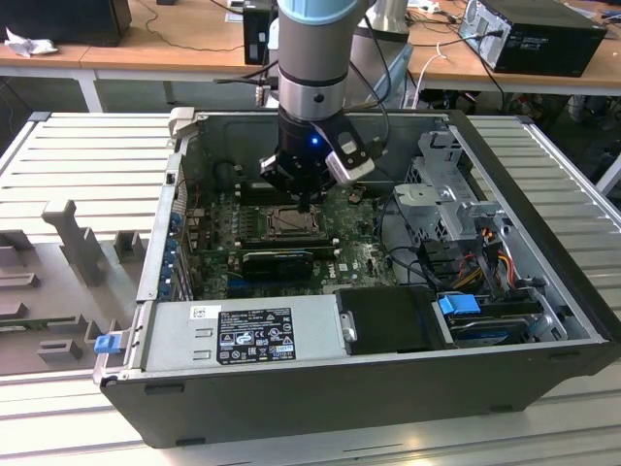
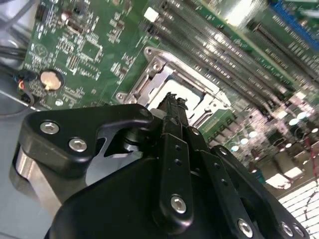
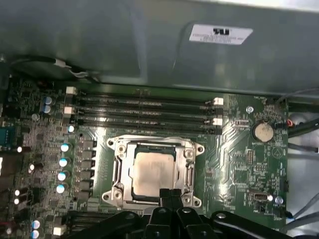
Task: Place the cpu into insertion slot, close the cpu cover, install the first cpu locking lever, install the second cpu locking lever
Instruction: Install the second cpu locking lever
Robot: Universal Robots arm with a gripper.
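Observation:
The cpu [image 3: 152, 172] lies flat in the insertion slot [image 1: 291, 221], a pale silver-beige square. The silvery cpu cover [image 3: 121, 169] lies down around it, and the chip shows through its window. My gripper [image 3: 170, 193] hovers at one edge of the socket with its black fingertips pressed together and nothing between them. In the second wrist view the gripper [image 2: 172, 99] points at the cover's frame [image 2: 149, 79]. In the exterior view the gripper [image 1: 309, 206] hangs just over the socket, inside the open computer case. I cannot tell how the locking levers stand.
Long black memory slots [image 3: 144, 112] run beside the socket, with the grey case wall [image 3: 149, 45] behind them. A row of capacitors [image 3: 64, 162] and a coin cell [image 3: 262, 132] flank it. The power supply [image 1: 243, 330], drive cage [image 1: 446, 184] and cables crowd the case.

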